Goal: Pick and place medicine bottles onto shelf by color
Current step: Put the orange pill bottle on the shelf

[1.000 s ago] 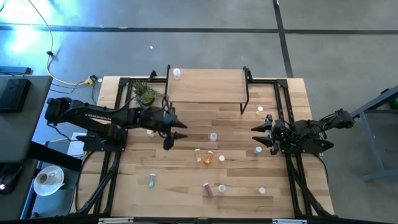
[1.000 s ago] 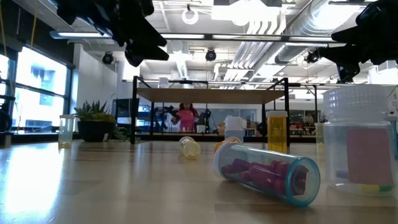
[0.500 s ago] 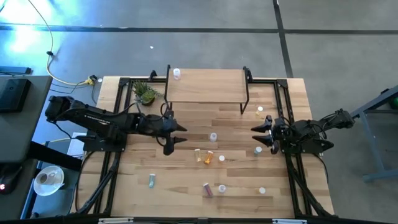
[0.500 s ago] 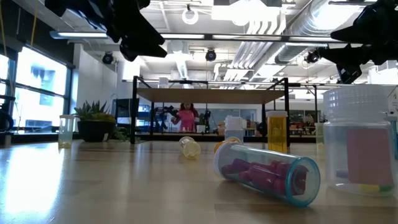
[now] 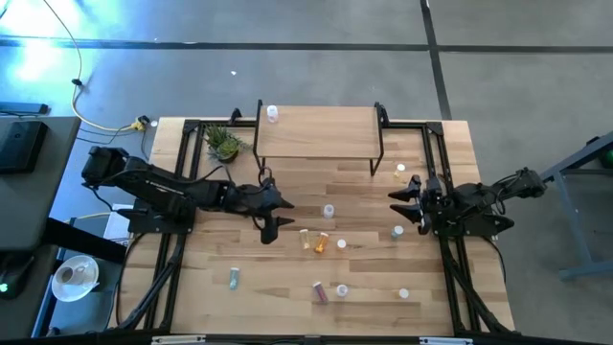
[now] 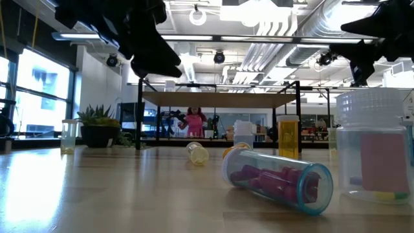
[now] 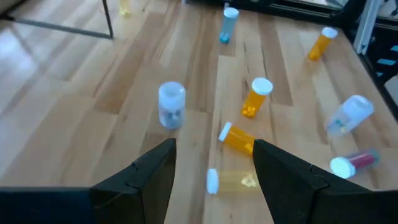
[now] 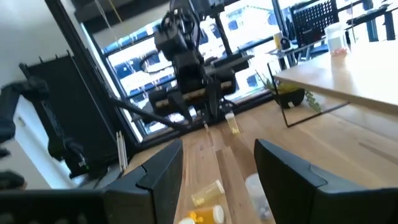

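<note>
Medicine bottles with white caps are scattered over the table in front of the shelf (image 5: pixel 316 134). A clear one (image 7: pixel 171 106) stands upright, two orange ones (image 7: pixel 255 97) (image 7: pixel 237 137) and a yellow one (image 7: pixel 231 181) are close together, and a purple one (image 6: pixel 278 178) lies on its side. One more bottle (image 5: pixel 272 113) stands on the shelf's far left corner. My left gripper (image 5: pixel 273 213) hangs open above the table, left of the orange and yellow bottles, with nothing between its fingers (image 7: pixel 214 152). My right gripper (image 5: pixel 402 204) stays open at the table's right side (image 8: pixel 217 158).
A small potted plant (image 5: pixel 223 144) stands left of the shelf. More bottles sit near the front edge, a green-blue one (image 5: pixel 233 278) among them, and a yellow one (image 5: pixel 399 171) stands by the shelf's right leg. Black frame rails (image 5: pixel 172 259) run along both table sides.
My left gripper has come down and reached farther toward the table's near edge, closer to the orange and yellow bottles. My right gripper has rolled a little in place. No bottle has moved.
</note>
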Robot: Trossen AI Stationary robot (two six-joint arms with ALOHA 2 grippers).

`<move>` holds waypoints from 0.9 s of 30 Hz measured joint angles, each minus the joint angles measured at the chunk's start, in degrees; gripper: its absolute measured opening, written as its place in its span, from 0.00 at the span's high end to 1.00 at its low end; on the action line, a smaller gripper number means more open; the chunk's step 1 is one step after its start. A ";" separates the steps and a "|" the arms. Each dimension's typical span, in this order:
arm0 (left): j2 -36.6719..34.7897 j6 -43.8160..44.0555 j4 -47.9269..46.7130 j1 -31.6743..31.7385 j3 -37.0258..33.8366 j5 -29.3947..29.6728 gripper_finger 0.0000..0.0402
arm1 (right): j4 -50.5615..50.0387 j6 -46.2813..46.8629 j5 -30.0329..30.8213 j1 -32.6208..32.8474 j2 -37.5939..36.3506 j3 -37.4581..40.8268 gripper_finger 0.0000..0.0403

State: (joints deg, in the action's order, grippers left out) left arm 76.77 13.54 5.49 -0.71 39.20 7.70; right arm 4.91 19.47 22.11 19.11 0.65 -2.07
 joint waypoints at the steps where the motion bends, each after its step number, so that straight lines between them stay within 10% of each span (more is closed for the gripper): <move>1: 0.00 0.40 -0.11 -0.28 0.00 0.02 0.49 | 0.91 0.00 0.25 0.00 0.26 0.00 0.53; 17: -1.10 -2.13 -0.36 -0.38 0.00 -0.13 0.49 | 14.49 -1.73 1.83 0.00 14.15 -0.15 0.53; 27: -2.97 -3.23 -1.60 3.18 -0.02 -0.09 0.49 | 5.73 -7.95 1.62 0.00 28.59 -11.72 0.53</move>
State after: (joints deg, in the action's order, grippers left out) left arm 73.80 10.31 3.89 2.47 39.19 7.62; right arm 10.64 11.52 23.73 19.11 29.24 -13.79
